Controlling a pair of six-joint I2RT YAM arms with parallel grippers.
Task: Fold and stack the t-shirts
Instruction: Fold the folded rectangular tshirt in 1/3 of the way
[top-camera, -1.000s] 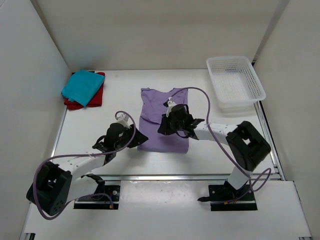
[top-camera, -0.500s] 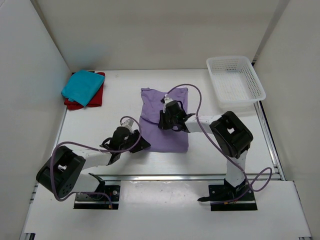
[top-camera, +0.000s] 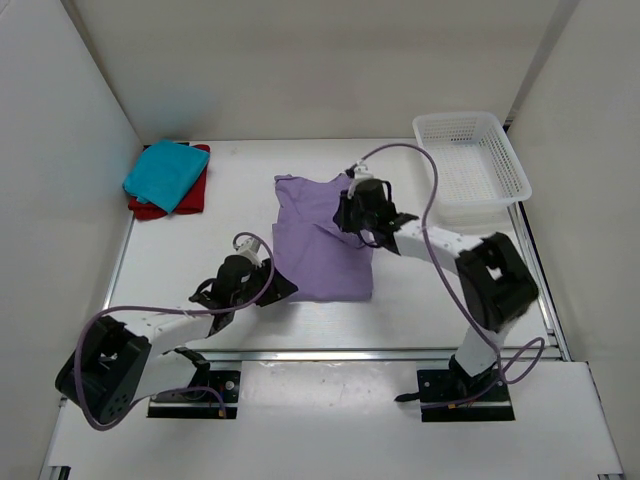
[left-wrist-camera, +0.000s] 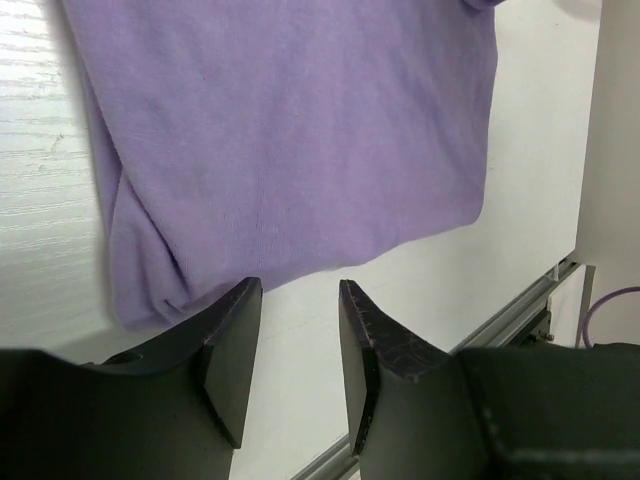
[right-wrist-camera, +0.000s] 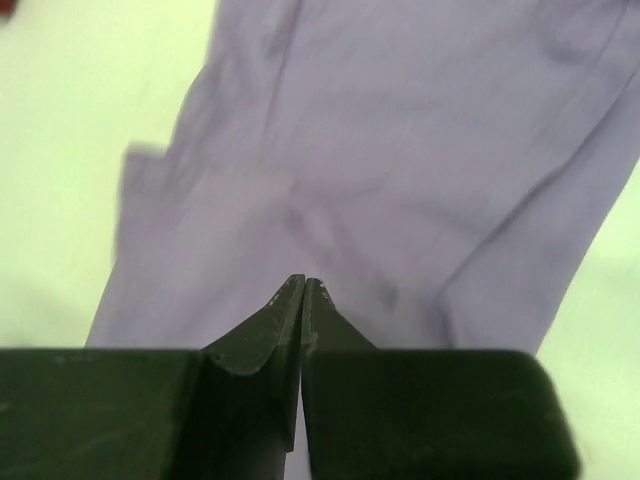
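The pale lavender t-shirt (top-camera: 320, 255) lies partly folded at mid-table; it fills the left wrist view (left-wrist-camera: 290, 130) and the right wrist view (right-wrist-camera: 400, 170). My left gripper (top-camera: 284, 291) is open and empty, low on the table just off the shirt's near left corner (left-wrist-camera: 298, 292). My right gripper (top-camera: 347, 214) is shut, its tips together over the shirt's far right part (right-wrist-camera: 303, 284); I see no cloth between them. The teal-blue t-shirt (top-camera: 164, 173) lies folded on the folded red t-shirt (top-camera: 196, 192) at the back left.
A white lattice basket (top-camera: 470, 165) stands at the back right. White walls close the left, back and right sides. A metal rail (top-camera: 330, 352) runs along the table's near edge, also seen in the left wrist view (left-wrist-camera: 520, 310).
My right gripper has moved from the shirt's middle toward its far right part. The shirt's top edge has shifted left and creased. My left gripper has stayed by the near left corner.
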